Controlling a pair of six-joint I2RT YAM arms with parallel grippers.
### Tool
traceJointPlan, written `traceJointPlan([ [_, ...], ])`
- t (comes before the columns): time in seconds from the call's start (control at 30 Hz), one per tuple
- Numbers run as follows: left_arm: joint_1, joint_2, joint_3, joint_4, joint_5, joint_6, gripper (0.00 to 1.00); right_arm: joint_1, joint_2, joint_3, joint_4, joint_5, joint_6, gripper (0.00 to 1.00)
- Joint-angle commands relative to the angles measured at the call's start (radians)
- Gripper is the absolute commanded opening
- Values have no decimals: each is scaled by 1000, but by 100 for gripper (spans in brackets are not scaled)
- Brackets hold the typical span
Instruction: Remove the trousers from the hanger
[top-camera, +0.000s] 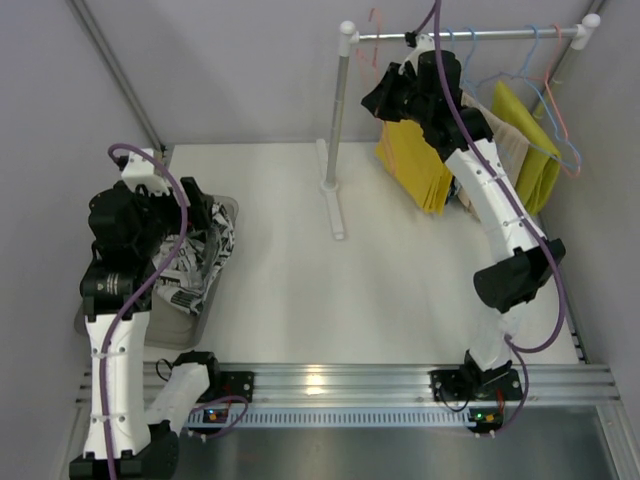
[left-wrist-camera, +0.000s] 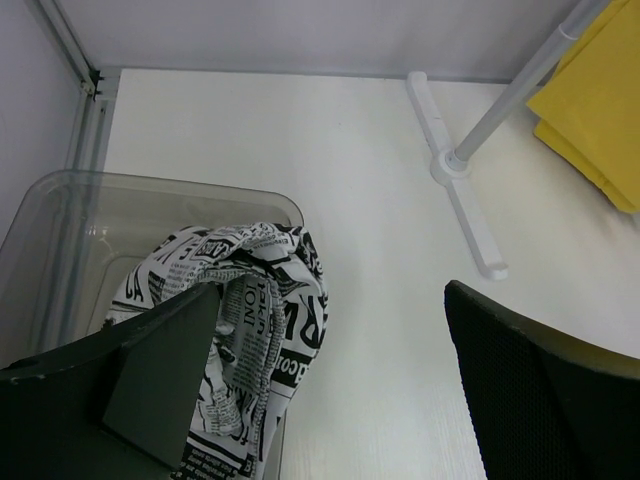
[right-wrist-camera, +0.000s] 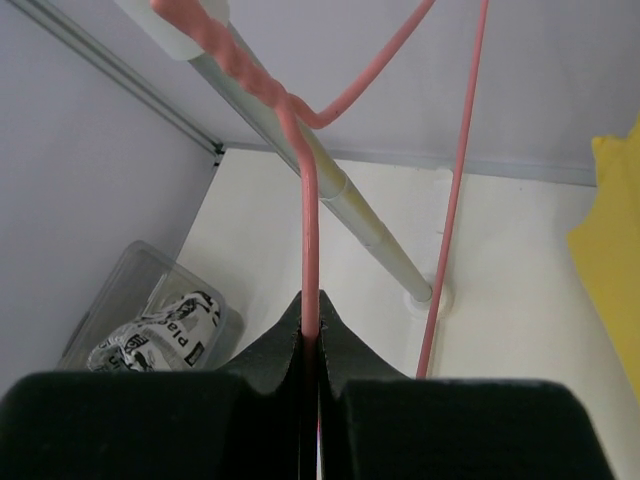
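two arms work at a white desk (top-camera: 290, 300), each busy at its own end.

far left, a clear plastic bin (left-wrist-camera: 60, 200) sits at the desk's edge with the black-and-white print trousers (left-wrist-camera: 260, 300) bunched inside and spilling over its right rim. they are off any hanger. the left end effector (left-wrist-camera: 335, 330) hangs just above them with its fingers spread wide and nothing between them, which looks like a release over the bin.

in the middle, the white clothes rail (top-camera: 338, 130) stands on its foot, with bare desk between it and the bin.

up at the rail, the right end effector (right-wrist-camera: 310, 305) is pinched closed on the thin wire of a pink hanger (right-wrist-camera: 310, 230), just below its twisted neck. no cloth shows on the wire in view. the grip probably hangs the empty hanger back on the rail, about to let go.

further right, the yellow trousers (top-camera: 415, 165) hang folded from the rail, beside the right arm and not yet removed. past them hang a beige cloth (top-camera: 500, 135) and an olive-yellow cloth (top-camera: 540, 175). the blue trousers cannot be made out.
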Motion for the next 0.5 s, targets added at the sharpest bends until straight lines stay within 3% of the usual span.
traceJointPlan([
  [0.0, 4, -12, -25, 41, -4, -32, 99, 28, 38, 66, 94, 5, -24, 0],
  [0.37, 4, -34, -45, 21, -10, -40, 99, 28, 44, 4, 115, -37, 17, 0],
  [0.47, 4, -31, -47, 22, -7, -43, 99, 28, 35, -18, 121, -53, 17, 15],
])
